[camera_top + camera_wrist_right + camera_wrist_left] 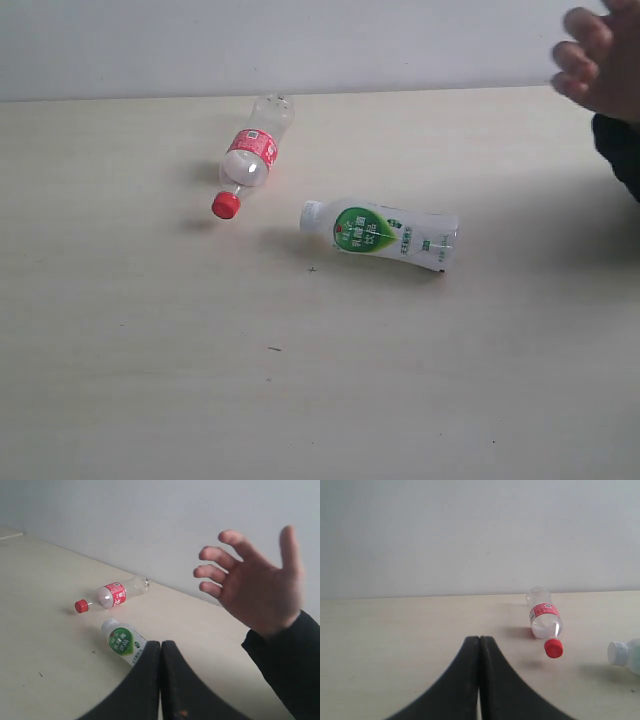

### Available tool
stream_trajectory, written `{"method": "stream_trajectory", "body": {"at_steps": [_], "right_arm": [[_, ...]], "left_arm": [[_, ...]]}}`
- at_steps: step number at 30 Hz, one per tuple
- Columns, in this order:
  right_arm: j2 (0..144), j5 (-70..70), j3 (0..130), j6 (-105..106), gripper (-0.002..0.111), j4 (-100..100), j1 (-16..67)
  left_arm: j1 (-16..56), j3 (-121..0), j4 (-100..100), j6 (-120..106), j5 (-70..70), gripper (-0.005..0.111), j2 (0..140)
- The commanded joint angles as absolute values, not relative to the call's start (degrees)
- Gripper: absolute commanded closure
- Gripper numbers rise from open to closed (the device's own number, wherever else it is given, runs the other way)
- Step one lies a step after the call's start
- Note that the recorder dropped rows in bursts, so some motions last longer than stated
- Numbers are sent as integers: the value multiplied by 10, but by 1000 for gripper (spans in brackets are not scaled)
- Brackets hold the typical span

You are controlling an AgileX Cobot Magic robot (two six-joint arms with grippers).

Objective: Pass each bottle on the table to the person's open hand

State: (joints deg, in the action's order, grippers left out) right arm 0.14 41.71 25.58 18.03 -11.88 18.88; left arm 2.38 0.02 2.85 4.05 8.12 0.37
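Two bottles lie on their sides on the pale table (150,380). The clear bottle with a red label and red cap (248,158) (545,622) (111,595) lies near the back edge. The white-green bottle (385,234) (123,642) lies to its right; only its white cap end (622,654) shows in the left wrist view. The person's open hand (592,58) (252,587), with a black sleeve, hovers at the far right. My left gripper (479,639) is shut and empty, short of the clear bottle. My right gripper (161,643) is shut and empty, its fingers hiding the white-green bottle's base. Neither gripper shows in the exterior view.
A plain white wall (300,45) runs behind the table's back edge. The person's black sleeve (287,670) reaches over the table's right side. A few tiny dark specks (274,349) mark the tabletop.
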Motion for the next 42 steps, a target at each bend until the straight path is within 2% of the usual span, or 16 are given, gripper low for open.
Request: {"method": "stream_trajectory", "body": {"at_steps": [1, 38, 42], "right_arm": [[0, 413, 253, 178, 108, -118, 186], [0, 413, 253, 178, 108, -118, 186], [0, 413, 253, 178, 108, -118, 186]], "left_arm": [[27, 0, 26, 45, 80, 107, 0], [27, 0, 26, 44, 80, 107, 0], [27, 0, 38, 59, 5, 107, 0]]}}
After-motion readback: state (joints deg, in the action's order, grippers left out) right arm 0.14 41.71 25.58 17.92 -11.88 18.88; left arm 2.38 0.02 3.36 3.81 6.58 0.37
